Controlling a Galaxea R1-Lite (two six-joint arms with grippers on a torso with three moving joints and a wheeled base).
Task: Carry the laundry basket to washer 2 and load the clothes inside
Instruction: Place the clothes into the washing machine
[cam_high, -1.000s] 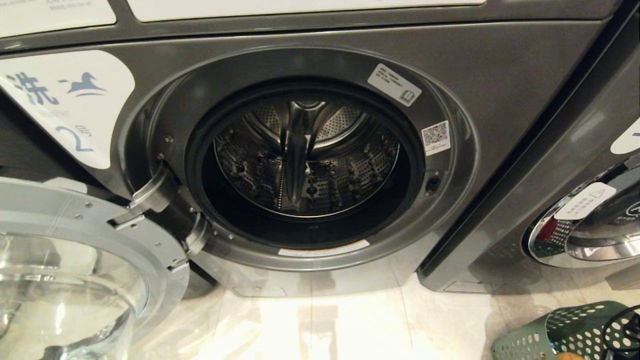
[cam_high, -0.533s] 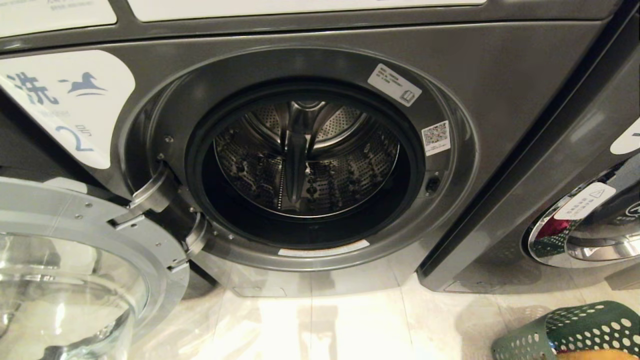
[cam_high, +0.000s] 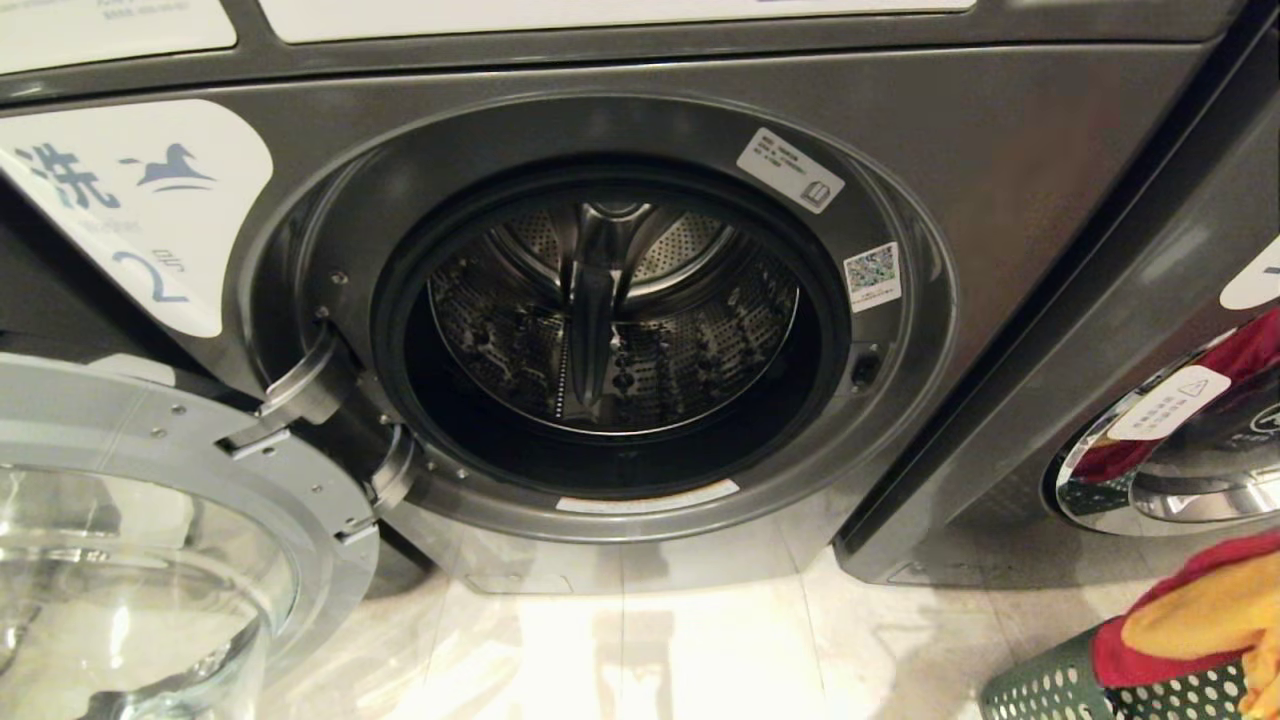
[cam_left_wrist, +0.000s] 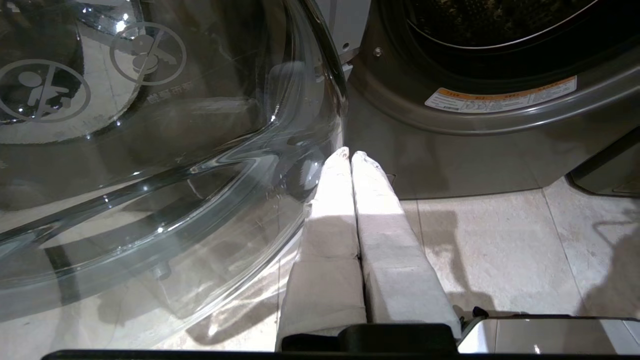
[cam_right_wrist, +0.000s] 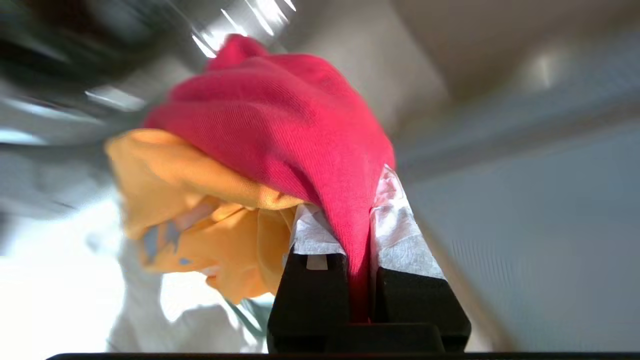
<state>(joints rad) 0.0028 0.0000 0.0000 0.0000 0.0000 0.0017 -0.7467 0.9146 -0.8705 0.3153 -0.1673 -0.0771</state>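
Washer 2 fills the head view, its door swung open to the left and its steel drum bare. At the bottom right corner stands the dark green laundry basket. The clothes, red and yellow-orange, hang above its rim. In the right wrist view my right gripper is shut on the pink-red garment, with the yellow-orange one bunched beside it. My left gripper is shut and empty, low beside the glass door.
A second grey washer stands to the right, its chrome door ring reflecting the red cloth. Pale floor tiles lie between the washer front and me. The open door takes up the lower left.
The red and yellow clothes have risen out of the basket at the bottom right, lifted by my right gripper. A black cable seen over the basket a second ago is gone.
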